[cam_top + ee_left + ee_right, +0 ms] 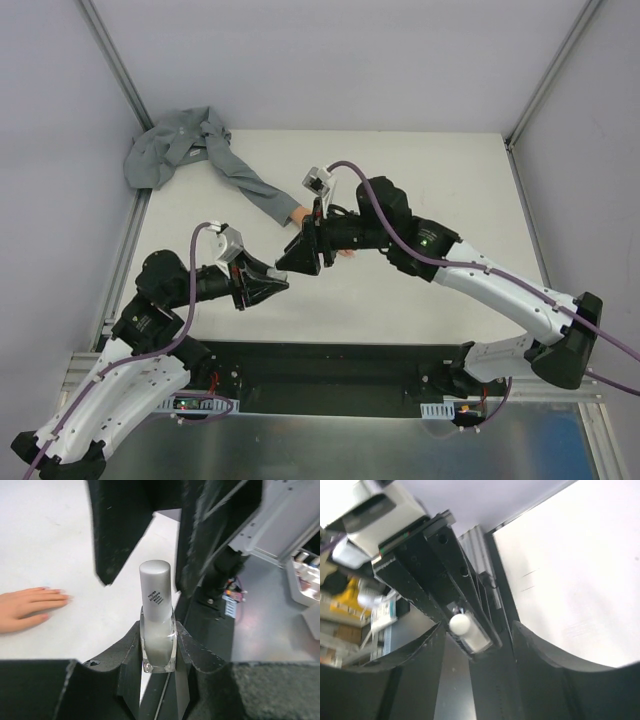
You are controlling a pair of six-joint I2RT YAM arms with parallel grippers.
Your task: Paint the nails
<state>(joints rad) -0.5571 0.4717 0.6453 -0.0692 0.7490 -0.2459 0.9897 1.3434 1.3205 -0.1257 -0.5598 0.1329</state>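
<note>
The left tool (159, 650) is clamped on the base of a polish bottle (159, 637) and holds it upright. The right tool (476, 640) stands with its jaws apart on either side of the silver cap (155, 585), clear of it. The nails (56, 594) tip a mannequin hand (25, 610) lying flat on the worktop (50, 530) at the left edge of the left wrist view. Its fingers run lengthwise towards the bottle. From above, the hand sits mid-frame beneath the right tool, so that arm seems nearer.
</note>
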